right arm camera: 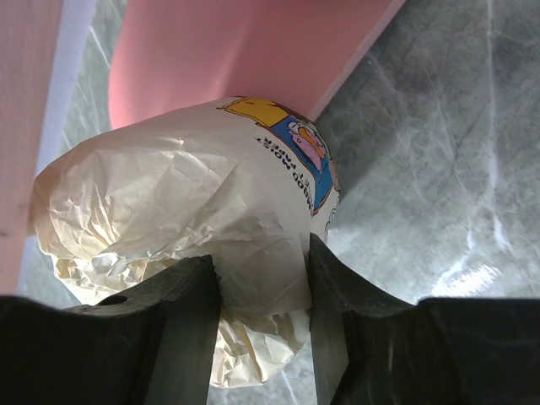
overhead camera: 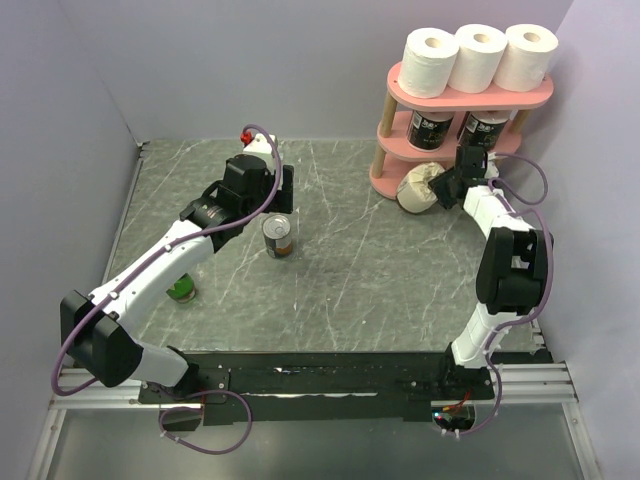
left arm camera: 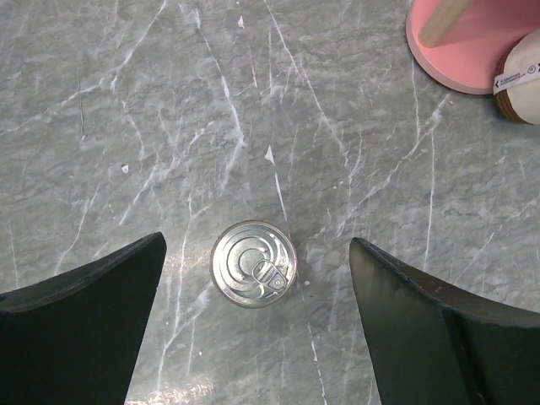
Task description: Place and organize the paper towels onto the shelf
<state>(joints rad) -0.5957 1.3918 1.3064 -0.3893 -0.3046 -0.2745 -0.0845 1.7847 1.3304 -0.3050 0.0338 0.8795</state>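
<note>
Cream roll (right arm camera: 194, 202) lies against the pink shelf (overhead camera: 386, 186) base, far right, with the right gripper (right arm camera: 261, 261) pinching only its crumpled wrap. The wrap may tear or slip on lifting. Left gripper (left arm camera: 257, 245) jaws are spread wide over the can (left arm camera: 253, 274).

Robot lab / test cell, not a home. L arm (overhead camera: 160, 265) & R arm (overhead camera: 510, 260) sit bolted to an alu rail (overhead camera: 560, 380) at the near edge of a grey marble-look tabletop (overhead camera: 340, 270). Plain lilac walls (overhead camera: 300, 60) box it in on 3 sides. Purple cables (overhead camera: 250, 420) loop loose. Staged props: pink shelf (overhead camera: 470, 100) w/ rolls (overhead camera: 478, 58), cans.
</note>
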